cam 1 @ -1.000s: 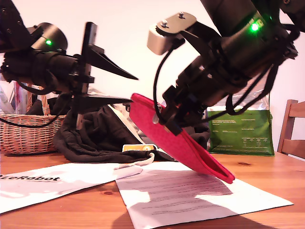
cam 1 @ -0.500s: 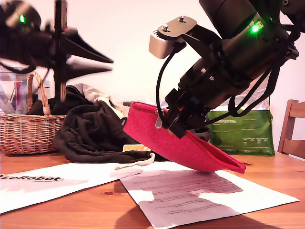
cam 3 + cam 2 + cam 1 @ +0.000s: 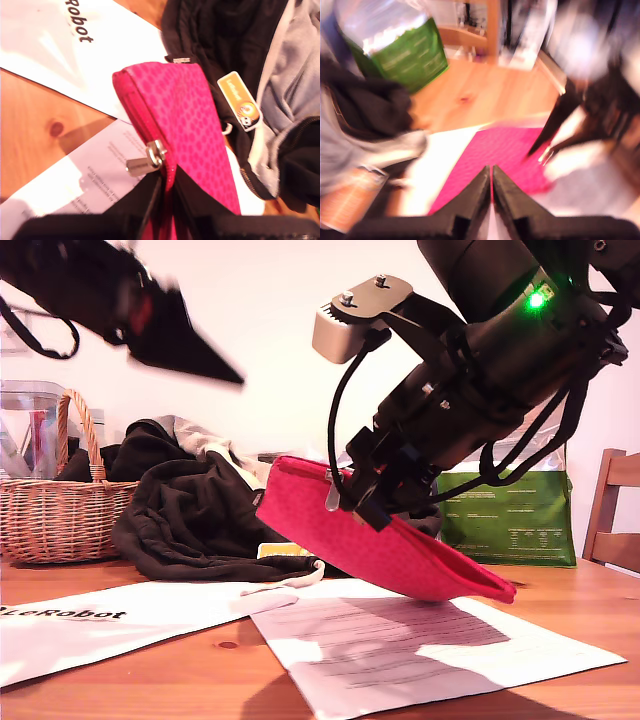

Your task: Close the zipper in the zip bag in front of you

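The zip bag (image 3: 410, 552) is a pink-red dotted pouch held tilted above the papers, its low end toward the exterior view's right. My second gripper (image 3: 362, 502) is shut on its upper edge, just behind the silver pull tab (image 3: 146, 160) of the red zipper (image 3: 131, 105). The second wrist view shows the dark fingers (image 3: 145, 195) pinching that zip edge of the zip bag (image 3: 190, 120). My first gripper (image 3: 195, 352) is blurred, high at the exterior view's upper left and well clear of the pouch. The first wrist view has it (image 3: 491, 172) shut and empty above the zip bag (image 3: 500, 150).
A wicker basket (image 3: 55, 505) stands at the exterior view's left, next to a heap of dark clothing (image 3: 195, 515). A green-and-silver bag (image 3: 505, 520) and a wooden chair (image 3: 612, 510) are at its right. Printed sheets (image 3: 420, 645) and a LeRobot sheet (image 3: 90, 625) lie on the wooden table (image 3: 590, 590).
My first gripper has climbed up and toward the exterior view's left, and its jaws have come together. The pouch dropped from a steep tilt to a flatter one, then held still.
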